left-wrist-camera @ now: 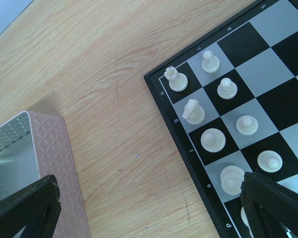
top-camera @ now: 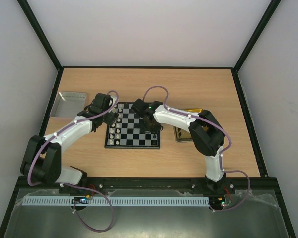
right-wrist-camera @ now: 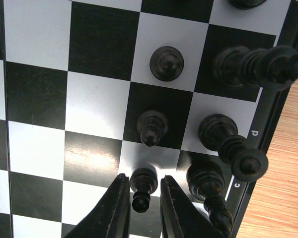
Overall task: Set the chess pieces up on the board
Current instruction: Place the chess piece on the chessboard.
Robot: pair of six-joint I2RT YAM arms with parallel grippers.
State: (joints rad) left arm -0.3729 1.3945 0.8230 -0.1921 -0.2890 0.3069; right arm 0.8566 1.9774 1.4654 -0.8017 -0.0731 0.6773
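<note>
The checkered board [top-camera: 134, 130] lies mid-table. White pieces [top-camera: 118, 125] stand in its two left columns and show in the left wrist view [left-wrist-camera: 212, 140]. Black pieces [right-wrist-camera: 216, 130] stand along the right side. My right gripper [right-wrist-camera: 143, 177] is low over the board [right-wrist-camera: 97, 106], its fingers [right-wrist-camera: 111, 208] close on either side of a standing black pawn [right-wrist-camera: 143, 184], with thin gaps showing. In the top view it [top-camera: 154, 130] is at the board's right part. My left gripper [left-wrist-camera: 149, 218] is wide open and empty over bare wood beside the board's left edge [left-wrist-camera: 188, 148], also seen from above [top-camera: 108, 111].
A silver metal tray [top-camera: 68, 104] sits at the left, and its rim shows in the left wrist view [left-wrist-camera: 54, 163]. A yellow-tinted tray [top-camera: 185, 133] lies right of the board, partly under the right arm. Black frame rails bound the table.
</note>
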